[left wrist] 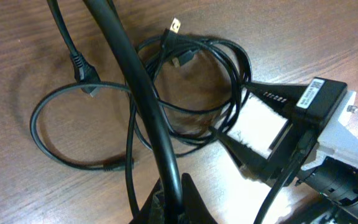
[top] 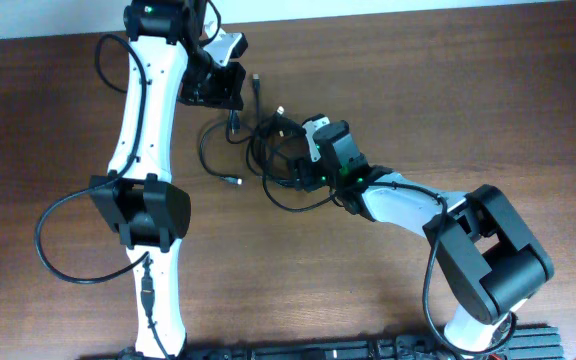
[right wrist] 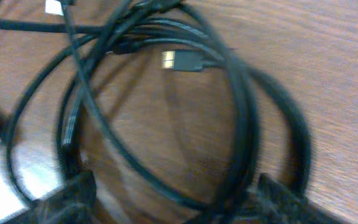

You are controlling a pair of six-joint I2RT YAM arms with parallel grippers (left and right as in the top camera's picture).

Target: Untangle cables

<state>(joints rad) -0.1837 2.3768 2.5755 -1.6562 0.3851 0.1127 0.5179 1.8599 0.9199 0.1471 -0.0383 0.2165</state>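
A brown wooden table [top: 448, 90] fills the overhead view, and two white arms reach over it. The left arm [top: 143, 120] runs up the left side and the right arm [top: 408, 205] comes in from the lower right corner. Between their ends lie the cables [left wrist: 238, 81], thin black cords piled in overlapping loops near the middle of the table; one wider loop trails off on its own towards the left arm. The left gripper [top: 218, 95] sits at the upper edge of the tangle. In its wrist view the dark fingers [left wrist: 188, 202] come together at the bottom of the frame around a cord that runs up between them — it looks clamped on that cord. The right gripper [top: 293, 160] is low over the main coil with its jaws spread, one finger [right wrist: 73, 193] on each side and several strands lying across the gap. The smallest things are the plugs — a metal-tipped USB plug [right wrist: 176, 61] inside the coil and a second connector [left wrist: 176, 26] at its far edge.
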